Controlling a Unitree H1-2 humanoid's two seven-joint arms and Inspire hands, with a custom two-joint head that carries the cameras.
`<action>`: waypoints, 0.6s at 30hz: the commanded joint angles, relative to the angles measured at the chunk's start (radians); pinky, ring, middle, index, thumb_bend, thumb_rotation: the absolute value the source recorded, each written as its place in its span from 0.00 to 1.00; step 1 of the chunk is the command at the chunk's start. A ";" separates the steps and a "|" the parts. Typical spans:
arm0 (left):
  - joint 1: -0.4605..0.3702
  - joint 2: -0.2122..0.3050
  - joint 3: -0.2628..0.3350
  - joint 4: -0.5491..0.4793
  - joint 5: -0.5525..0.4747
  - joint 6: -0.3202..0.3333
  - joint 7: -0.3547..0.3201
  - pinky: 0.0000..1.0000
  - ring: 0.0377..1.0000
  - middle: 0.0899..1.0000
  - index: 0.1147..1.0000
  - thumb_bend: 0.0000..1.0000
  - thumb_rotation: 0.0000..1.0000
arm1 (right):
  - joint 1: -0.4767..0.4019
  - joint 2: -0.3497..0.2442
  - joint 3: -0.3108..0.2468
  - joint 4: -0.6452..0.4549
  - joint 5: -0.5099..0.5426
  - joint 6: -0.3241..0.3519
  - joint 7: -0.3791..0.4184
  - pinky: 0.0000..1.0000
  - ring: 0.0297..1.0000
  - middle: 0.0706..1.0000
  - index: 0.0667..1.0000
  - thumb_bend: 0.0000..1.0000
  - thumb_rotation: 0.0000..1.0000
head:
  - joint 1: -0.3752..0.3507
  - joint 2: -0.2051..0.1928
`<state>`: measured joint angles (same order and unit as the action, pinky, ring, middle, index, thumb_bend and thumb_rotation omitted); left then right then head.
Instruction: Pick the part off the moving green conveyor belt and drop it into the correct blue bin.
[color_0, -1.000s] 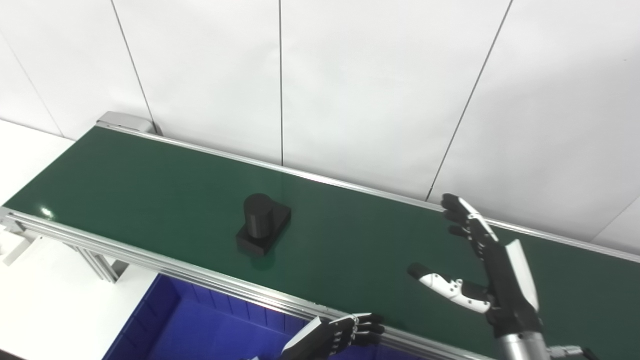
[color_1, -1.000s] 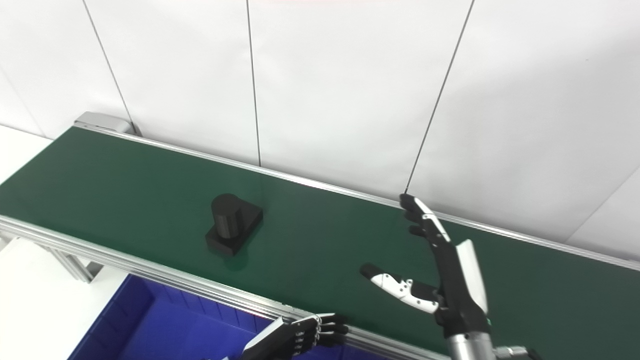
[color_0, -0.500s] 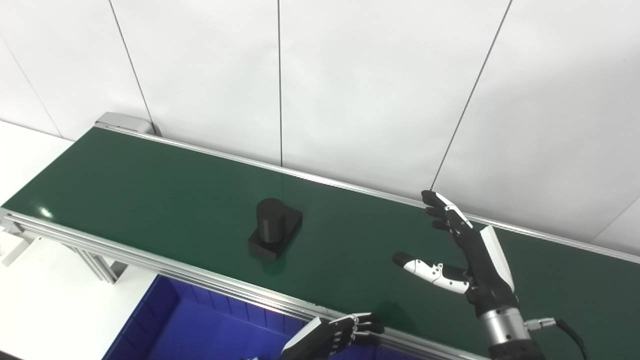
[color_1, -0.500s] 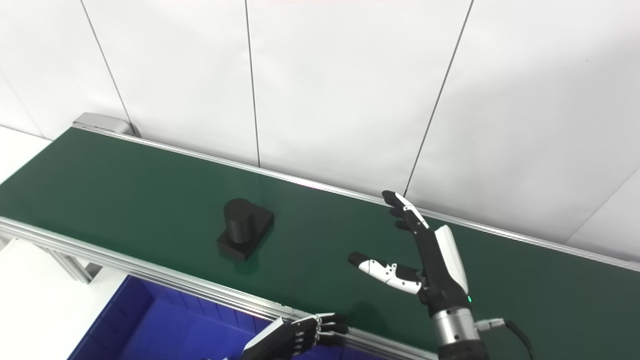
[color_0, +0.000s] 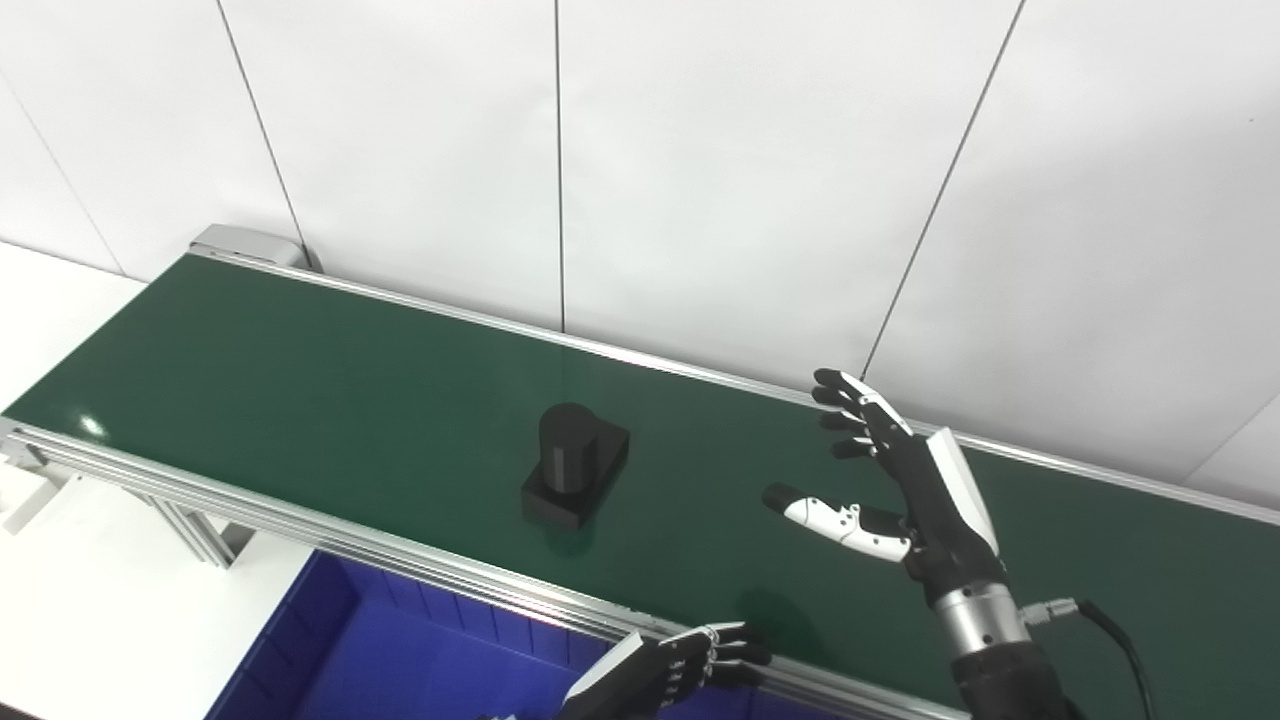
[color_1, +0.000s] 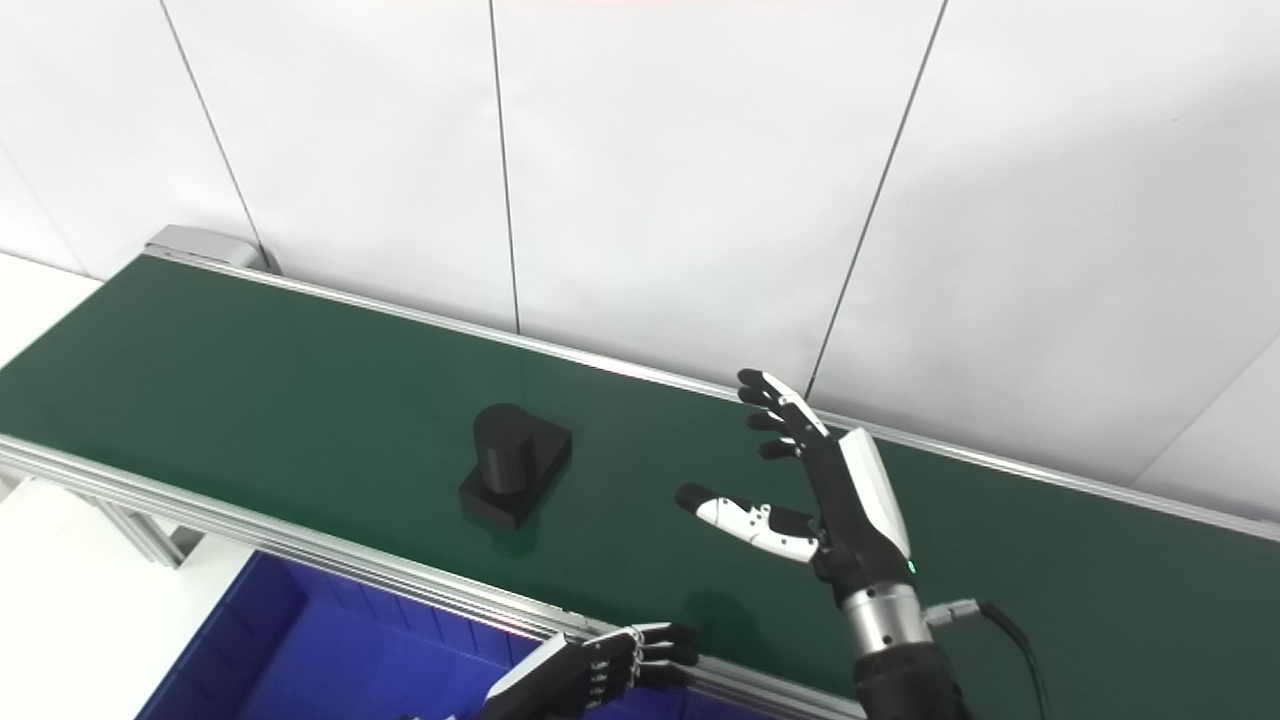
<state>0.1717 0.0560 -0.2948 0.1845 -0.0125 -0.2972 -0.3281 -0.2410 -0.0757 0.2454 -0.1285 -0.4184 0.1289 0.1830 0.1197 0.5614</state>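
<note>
Bright, even light, sharp focus; a small glare spot on the green belt (color_0: 92, 425).

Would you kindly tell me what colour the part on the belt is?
The part is black; left eye view.

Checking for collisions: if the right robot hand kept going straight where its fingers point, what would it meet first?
Probably the white wall behind the belt; the right robot hand points up and back, not toward the black part. Depth unclear.
</note>
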 joint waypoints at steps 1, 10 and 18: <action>0.002 -0.002 0.000 -0.039 -0.014 -0.023 -0.004 0.86 0.86 0.83 0.85 1.00 0.57 | -0.056 0.020 0.000 0.018 -0.001 -0.017 -0.027 0.72 0.81 0.85 0.85 0.73 0.40 | 0.001 0.001; 0.020 0.010 -0.005 -0.079 -0.014 0.004 -0.011 0.86 0.86 0.83 0.85 1.00 0.56 | -0.114 0.044 0.009 0.119 0.003 -0.007 -0.045 0.78 0.84 0.86 0.86 0.74 0.41 | 0.001 0.013; 0.027 0.017 -0.008 -0.094 -0.016 0.003 -0.016 0.86 0.86 0.83 0.85 0.99 0.56 | -0.140 0.063 0.017 0.183 0.000 -0.034 -0.072 0.75 0.81 0.84 0.86 0.74 0.39 | -0.002 0.020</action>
<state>0.2008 0.0695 -0.3001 0.1175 -0.0126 -0.2849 -0.3348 -0.3372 -0.0280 0.2602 0.0700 -0.4190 0.1283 0.1394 0.1166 0.5798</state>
